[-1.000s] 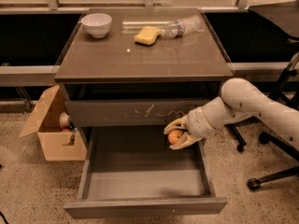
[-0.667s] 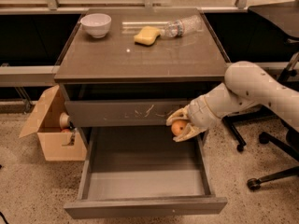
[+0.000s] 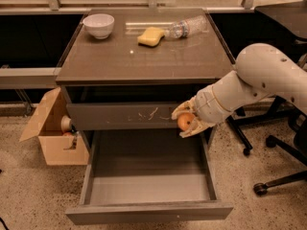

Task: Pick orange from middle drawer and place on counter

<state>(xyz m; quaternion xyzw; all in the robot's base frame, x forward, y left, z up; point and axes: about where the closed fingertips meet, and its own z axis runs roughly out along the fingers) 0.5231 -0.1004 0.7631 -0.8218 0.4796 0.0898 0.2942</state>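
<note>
My gripper [image 3: 185,120] is shut on the orange [image 3: 185,121], a small round orange fruit held between its pale fingers. It hangs in front of the right end of the scratched drawer front [image 3: 124,115], above the right rear of the open middle drawer [image 3: 148,210]. The drawer is pulled far out and its smooth grey inside holds nothing. The counter [image 3: 148,56] lies above and to the left of the gripper. My white arm [image 3: 254,80] reaches in from the right.
On the counter stand a white bowl [image 3: 99,25], a yellow sponge [image 3: 150,36] and a clear plastic bottle [image 3: 187,28] lying on its side. An open cardboard box [image 3: 53,135] sits on the floor at the left. Office chair bases [image 3: 268,176] stand at the right.
The gripper has risen with the orange, from just above the open drawer to the height of the scratched drawer front. The arm has lifted with it.
</note>
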